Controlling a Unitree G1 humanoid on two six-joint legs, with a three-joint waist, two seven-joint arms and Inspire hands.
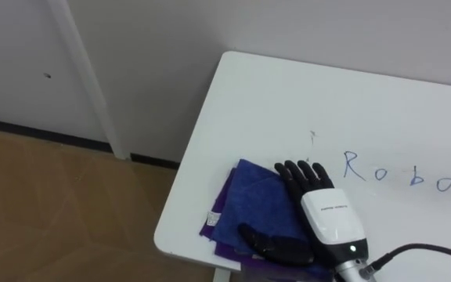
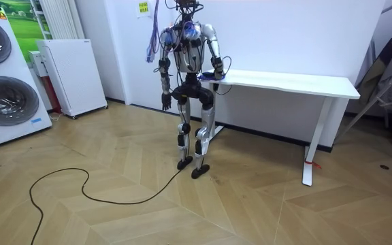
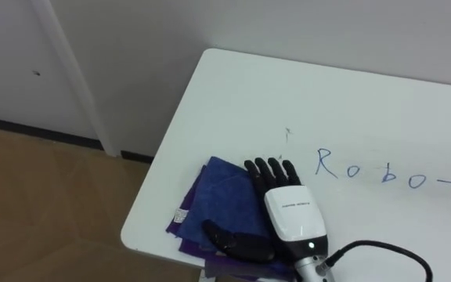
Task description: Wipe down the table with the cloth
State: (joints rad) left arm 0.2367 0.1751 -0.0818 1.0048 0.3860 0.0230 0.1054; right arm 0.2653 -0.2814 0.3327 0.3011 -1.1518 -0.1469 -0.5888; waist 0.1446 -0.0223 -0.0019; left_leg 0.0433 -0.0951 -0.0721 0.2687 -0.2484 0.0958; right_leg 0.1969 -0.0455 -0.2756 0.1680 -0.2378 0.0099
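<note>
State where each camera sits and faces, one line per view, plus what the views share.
Left eye view: on the robot's head, looking down at a corner of the table; shows the right hand flat on the blue cloth, near blue writing.
Right eye view: beside it on the head, same downward look, same hand, cloth, writing.
Room view: standing across the room, facing the wall; whole robot at the table's end, left hand hanging.
Shared: all three show the table and the right hand at its end.

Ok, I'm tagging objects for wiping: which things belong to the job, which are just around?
Job: blue cloth, right robot hand flat on it, white table, blue writing.
Just around: washing machines, white cabinet.
</note>
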